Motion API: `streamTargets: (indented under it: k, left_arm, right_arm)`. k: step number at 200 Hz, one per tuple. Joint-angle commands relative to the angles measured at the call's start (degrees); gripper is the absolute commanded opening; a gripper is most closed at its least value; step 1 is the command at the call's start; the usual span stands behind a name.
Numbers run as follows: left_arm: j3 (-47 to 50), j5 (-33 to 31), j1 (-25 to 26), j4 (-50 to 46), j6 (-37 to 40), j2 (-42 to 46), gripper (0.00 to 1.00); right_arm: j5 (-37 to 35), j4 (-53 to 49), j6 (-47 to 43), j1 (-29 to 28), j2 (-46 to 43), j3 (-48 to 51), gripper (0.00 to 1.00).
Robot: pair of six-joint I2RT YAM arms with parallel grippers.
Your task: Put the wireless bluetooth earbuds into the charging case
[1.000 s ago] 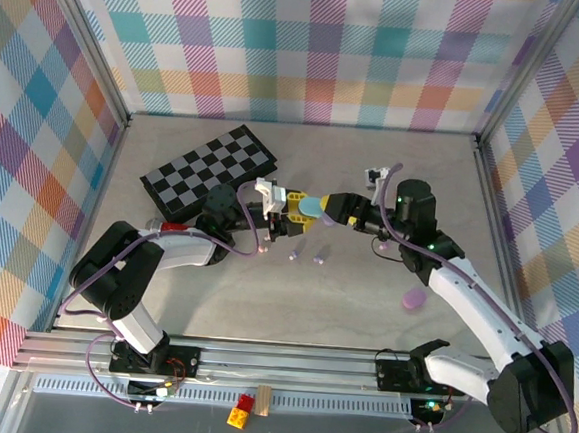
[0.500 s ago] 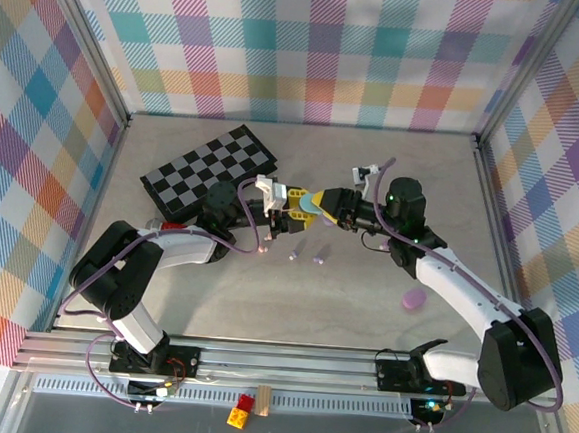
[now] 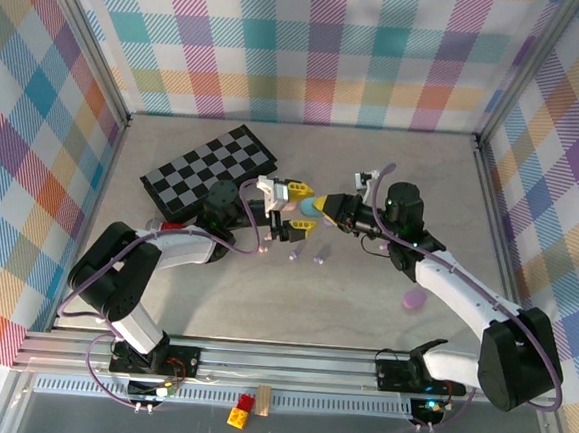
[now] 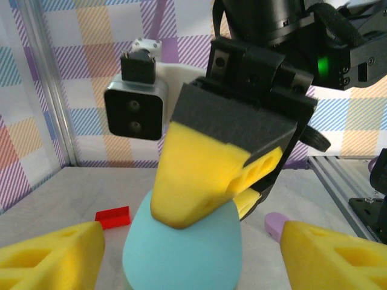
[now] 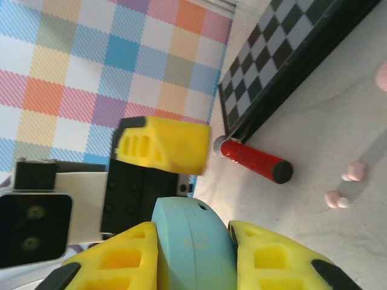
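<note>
The teal charging case [image 3: 310, 208] hangs closed above the table's middle. My right gripper [image 3: 322, 207] is shut on it; in the right wrist view its yellow fingers press both flat sides of the case [image 5: 193, 241]. My left gripper [image 3: 296, 207] faces it, open, its fingertips [image 4: 51, 257] spread wide to either side of the case [image 4: 181, 248] without touching. Two small earbuds [image 3: 292, 256] [image 3: 317, 260] lie on the table just below the grippers, and they show again in the right wrist view [image 5: 357, 171].
A checkerboard [image 3: 211, 170] lies at the back left, with a red cylinder [image 5: 254, 160] beside it. A purple case [image 3: 413, 301] rests on the table at the right. A red block [image 4: 113, 216] lies beyond the arms. Aluminium frame posts and plaid walls enclose the table.
My left gripper has opened and let go of the teal case. My right gripper moved in from the right and shut on it.
</note>
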State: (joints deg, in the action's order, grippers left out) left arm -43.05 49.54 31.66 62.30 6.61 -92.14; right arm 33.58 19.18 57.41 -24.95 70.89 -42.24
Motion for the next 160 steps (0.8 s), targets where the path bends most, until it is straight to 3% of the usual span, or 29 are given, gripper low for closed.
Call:
streamTargets:
  k: [1, 33, 64, 125, 160]
  left_arm:
    - [1.4, -0.85, -0.63, -0.83, 1.3, 3.59, 0.81]
    - [2.98, -5.36, -0.72, -14.67, 7.48, 8.4, 0.92]
    - [1.92, -7.62, -0.72, -29.14, 13.05, 12.11, 1.0]
    - [1.11, -12.13, -1.3, -39.66, 17.69, 14.63, 1.0]
    - [0.27, -9.68, -6.25, -39.89, 15.47, 12.18, 1.0]
  right_arm:
    - [-3.99, -2.69, -5.11, 2.54, -1.32, 1.86, 0.17]
    - [-8.52, -3.08, -11.17, 7.55, 2.41, 3.7, 0.17]
    - [-11.66, 2.12, -13.63, 11.67, 11.62, 1.38, 0.17]
    - [-16.06, 8.14, -10.57, 13.7, 34.05, -11.17, 0.18]
    - [-15.59, 8.17, -7.82, 14.13, 41.87, -16.83, 0.18]
